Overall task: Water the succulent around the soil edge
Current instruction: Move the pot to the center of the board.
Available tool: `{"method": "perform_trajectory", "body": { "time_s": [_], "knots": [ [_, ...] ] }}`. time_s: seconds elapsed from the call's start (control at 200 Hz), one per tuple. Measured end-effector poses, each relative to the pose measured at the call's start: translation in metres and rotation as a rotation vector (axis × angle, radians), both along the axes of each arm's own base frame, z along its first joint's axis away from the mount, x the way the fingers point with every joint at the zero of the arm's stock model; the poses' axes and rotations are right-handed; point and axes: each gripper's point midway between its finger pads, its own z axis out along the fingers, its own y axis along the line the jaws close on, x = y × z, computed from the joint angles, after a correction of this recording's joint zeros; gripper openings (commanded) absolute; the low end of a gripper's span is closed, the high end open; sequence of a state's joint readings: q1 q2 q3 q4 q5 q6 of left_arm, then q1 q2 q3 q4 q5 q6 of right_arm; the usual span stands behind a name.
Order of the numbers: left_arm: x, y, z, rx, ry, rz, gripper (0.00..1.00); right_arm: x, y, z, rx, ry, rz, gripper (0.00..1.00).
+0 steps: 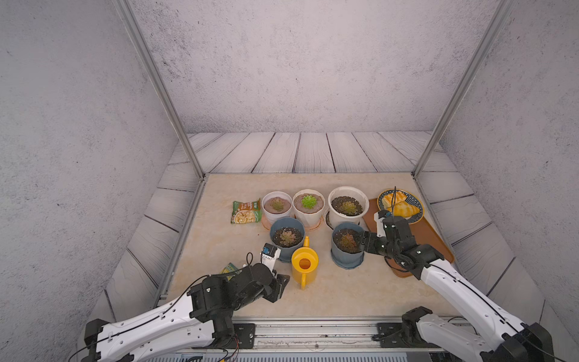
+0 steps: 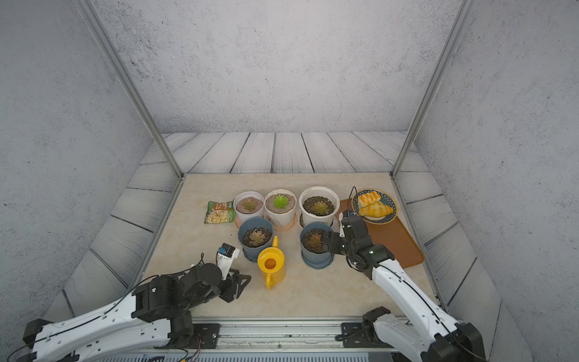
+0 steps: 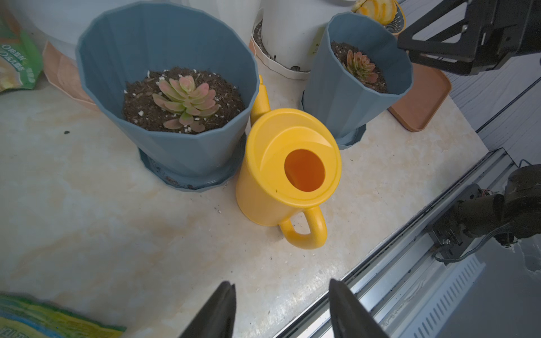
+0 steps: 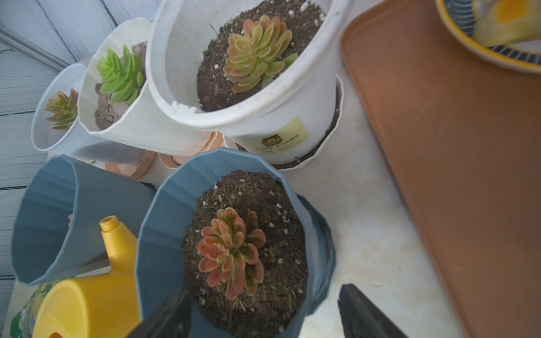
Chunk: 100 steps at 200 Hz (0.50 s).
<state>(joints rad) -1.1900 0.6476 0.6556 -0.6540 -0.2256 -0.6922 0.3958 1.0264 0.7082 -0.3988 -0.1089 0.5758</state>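
A yellow watering can [image 1: 304, 264] [image 3: 289, 166] stands on the table between two blue pots, handle toward the front edge, spout toward the back. My left gripper [image 1: 279, 285] [image 3: 281, 282] is open and empty, just in front of and left of the handle. My right gripper [image 1: 363, 241] [image 4: 263, 292] is open, its jaws on either side of the wall of the right blue pot [image 1: 347, 261] [image 4: 158, 234]. That pot holds a reddish succulent [image 4: 231, 251] in dark soil. A gap shows between one finger [image 4: 363, 313] and the pot wall. The left blue pot [image 1: 282, 254] holds a pink-green succulent [image 3: 187, 99].
Three white pots with succulents [image 1: 277, 203] [image 1: 308, 203] [image 1: 347, 205] stand in a row behind the blue ones. A snack bag [image 1: 246, 211] lies at the back left. A brown tray [image 1: 429, 241] with a plate of pastries [image 1: 399, 205] lies right. A packet [image 1: 230, 269] sits beside my left arm.
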Motion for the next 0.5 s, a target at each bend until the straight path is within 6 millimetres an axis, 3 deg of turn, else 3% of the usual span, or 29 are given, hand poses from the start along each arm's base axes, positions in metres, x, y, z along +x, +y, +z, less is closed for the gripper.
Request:
{"method": "perform_trajectory", "body": {
  "time_s": [0.25,0.5],
  "knots": [
    [-0.001,-0.004,-0.001,0.011,-0.010,-0.018,0.57,0.008,0.014,-0.019,0.060,0.067,-0.002,0.72],
    [-0.010,-0.016,-0.009,0.024,-0.015,-0.060,0.59,0.011,0.040,-0.026,0.096,0.077,0.031,0.76]
  ]
}}
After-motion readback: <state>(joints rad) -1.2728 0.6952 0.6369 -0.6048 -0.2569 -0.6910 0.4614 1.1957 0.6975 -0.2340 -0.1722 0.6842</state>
